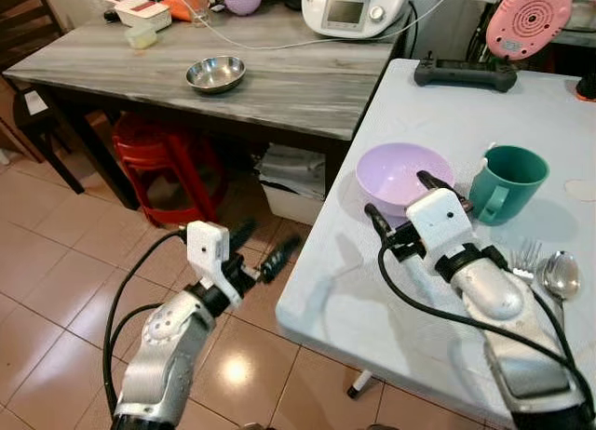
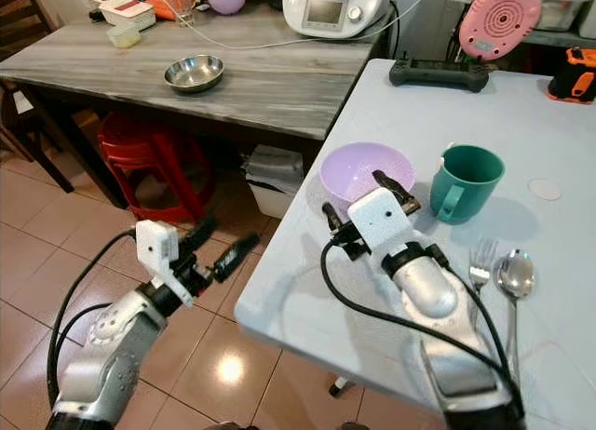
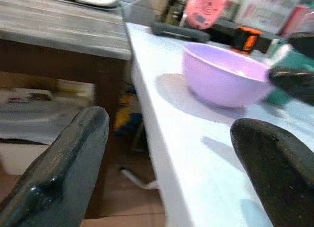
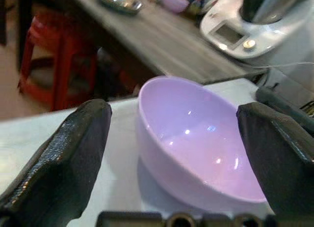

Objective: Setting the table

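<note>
One round glossy lilac plastic bowl (image 1: 402,177)

Looked like a home kitchen: white cooking appliance (image 1: 346,8) at the grey counter's (image 1: 279,86) far edge, tiled floor (image 1: 56,281), red stool (image 1: 154,160) underneath.

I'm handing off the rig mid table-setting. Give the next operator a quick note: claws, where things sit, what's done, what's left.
Right claw: open, at the near side of the lilac plastic bowl, holding nothing.
Left claw: open, just above table height, over the floor beside the white table.
On the white table: bowl, teal mug to its right, metal fork and spoon nearer the robot.
Done: these four are on the table.
Left: likely repositioning the bowl; final layout unclear.
</note>
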### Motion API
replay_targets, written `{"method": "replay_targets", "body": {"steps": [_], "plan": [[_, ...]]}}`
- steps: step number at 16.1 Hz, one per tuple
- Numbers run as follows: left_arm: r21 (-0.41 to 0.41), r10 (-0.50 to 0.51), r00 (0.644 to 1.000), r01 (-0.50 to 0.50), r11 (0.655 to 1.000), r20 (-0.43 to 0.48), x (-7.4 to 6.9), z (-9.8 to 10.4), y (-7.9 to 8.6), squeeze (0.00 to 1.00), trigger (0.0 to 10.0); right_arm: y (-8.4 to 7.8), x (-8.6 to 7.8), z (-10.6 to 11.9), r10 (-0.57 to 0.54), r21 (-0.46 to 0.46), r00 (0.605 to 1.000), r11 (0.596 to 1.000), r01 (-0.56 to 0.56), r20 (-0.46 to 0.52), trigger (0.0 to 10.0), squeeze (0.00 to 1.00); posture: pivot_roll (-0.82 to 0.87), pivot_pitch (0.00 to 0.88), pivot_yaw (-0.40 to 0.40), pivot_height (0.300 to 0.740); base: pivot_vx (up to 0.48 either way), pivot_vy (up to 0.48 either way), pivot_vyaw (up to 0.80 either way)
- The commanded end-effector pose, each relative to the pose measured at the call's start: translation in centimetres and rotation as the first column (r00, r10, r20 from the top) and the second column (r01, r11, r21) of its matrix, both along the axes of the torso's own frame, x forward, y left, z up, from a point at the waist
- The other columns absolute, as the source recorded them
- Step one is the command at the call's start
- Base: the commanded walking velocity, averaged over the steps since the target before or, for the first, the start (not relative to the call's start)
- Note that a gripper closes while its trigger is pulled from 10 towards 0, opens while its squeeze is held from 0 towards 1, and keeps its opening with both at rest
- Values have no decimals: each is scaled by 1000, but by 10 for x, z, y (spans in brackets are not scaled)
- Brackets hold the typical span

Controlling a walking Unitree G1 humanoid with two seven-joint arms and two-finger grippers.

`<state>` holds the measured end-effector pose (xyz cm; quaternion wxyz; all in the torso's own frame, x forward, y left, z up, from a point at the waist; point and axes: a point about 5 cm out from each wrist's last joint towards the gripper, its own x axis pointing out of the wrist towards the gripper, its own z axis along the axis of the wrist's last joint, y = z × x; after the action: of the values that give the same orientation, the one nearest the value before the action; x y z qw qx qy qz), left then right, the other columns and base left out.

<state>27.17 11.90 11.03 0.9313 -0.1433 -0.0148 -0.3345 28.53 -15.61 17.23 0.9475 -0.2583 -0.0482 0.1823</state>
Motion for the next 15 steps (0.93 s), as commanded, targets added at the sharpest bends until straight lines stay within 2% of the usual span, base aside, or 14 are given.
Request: {"method": "replay_targets", "body": {"steps": [1,3,6,9,12,13,14,15], "plan": [[14,-26,1000,26,1000,15,-2,3,0,0,10000,2,3,-1,30,-26,999,999,-31,-22,10000,0,-119,137,85,740,0,0,0],[24,-38,999,37,999,15,-2,3,-1,0,10000,-3,11,-3,51,-105,998,993,-55,-46,10000,0,-118,137,83,740,0,0,0],[16,-52,999,52,998,5,-5,1,-3,0,10000,-8,22,-2,77,-163,994,983,-88,-73,10000,0,-115,137,80,740,0,0,0],[4,-87,996,87,996,-11,-7,1,-4,0,10000,-8,30,-3,119,-210,988,968,-138,-101,10000,0,-115,137,80,740,0,0,0],[-9,-133,991,133,991,-10,-12,1,-9,0,10000,-2,48,-7,173,-294,976,933,-206,-134,10000,0,-111,139,79,740,0,0,0],[-16,-143,990,142,990,-11,-13,2,-10,0,10000,-2,49,-7,175,-309,975,928,-209,-135,10000,0,-106,145,78,740,0,0,0],[-32,-171,985,171,985,-4,-16,4,-12,0,10000,-3,52,-8,176,-348,974,912,-215,-141,8392,0,-106,145,78,740,0,0,0],[-31,-176,984,176,984,-2,-17,5,-13,0,10000,-4,52,-9,172,-356,975,910,-213,-144,1059,0,-106,145,78,740,0,0,0]]}}
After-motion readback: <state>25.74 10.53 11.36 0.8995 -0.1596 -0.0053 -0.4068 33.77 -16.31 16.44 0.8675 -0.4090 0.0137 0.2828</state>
